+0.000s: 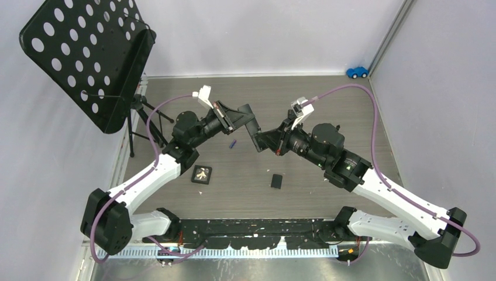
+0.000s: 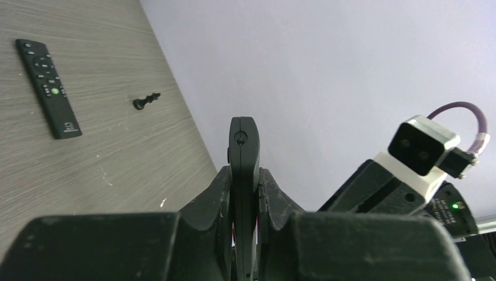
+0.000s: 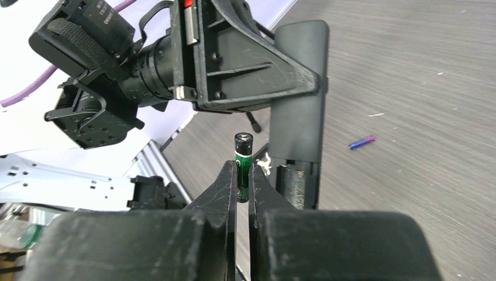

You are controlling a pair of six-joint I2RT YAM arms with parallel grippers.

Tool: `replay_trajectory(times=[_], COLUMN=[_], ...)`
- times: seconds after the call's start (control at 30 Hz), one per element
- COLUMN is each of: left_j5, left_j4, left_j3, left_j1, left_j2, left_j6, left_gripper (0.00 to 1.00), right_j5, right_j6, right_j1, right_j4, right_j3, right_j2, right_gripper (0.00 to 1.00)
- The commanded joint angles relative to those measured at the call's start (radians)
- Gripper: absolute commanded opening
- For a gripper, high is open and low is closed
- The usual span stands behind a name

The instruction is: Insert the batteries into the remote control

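Observation:
My left gripper (image 2: 244,178) is shut on a black remote (image 2: 243,140), held edge-on above the table; both show in the top view, gripper (image 1: 250,124) and remote (image 1: 256,139). In the right wrist view the remote (image 3: 299,99) hangs upright with its open battery bay (image 3: 290,184) at the lower end. My right gripper (image 3: 243,171) is shut on a dark green battery (image 3: 243,146), held upright just left of that bay. In the top view the right gripper (image 1: 269,141) is next to the remote's end. A blue battery (image 3: 361,142) lies on the table (image 1: 232,143). No orange battery shows.
A second black remote (image 2: 48,88) and a small black chess piece (image 2: 146,101) lie on the table. A small black cover plate (image 1: 276,181) and a black square item (image 1: 202,174) lie near the front. A perforated black music stand (image 1: 88,55) stands back left, a blue toy car (image 1: 357,72) back right.

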Motion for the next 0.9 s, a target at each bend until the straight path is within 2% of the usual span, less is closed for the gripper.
replay_trajectory(times=[0.0, 0.4, 0.87], left_j5=[0.028, 0.027, 0.015], left_j4=[0.135, 0.180, 0.229], left_j3=[0.009, 0.018, 0.018], left_j1=[0.006, 0.008, 0.008], left_j2=[0.003, 0.019, 0.020], left_j6=[-0.068, -0.104, -0.171], left_gripper=[0.00, 0.00, 0.00], right_j5=[0.064, 0.020, 0.020], right_j6=[-0.068, -0.107, -0.105], right_j1=[0.007, 0.006, 0.015], right_j4=[-0.012, -0.108, -0.099], right_j3=[0.005, 0.031, 0.008], right_j2=[-0.012, 0.004, 0.023], right_gripper=[0.08, 0.08, 0.11])
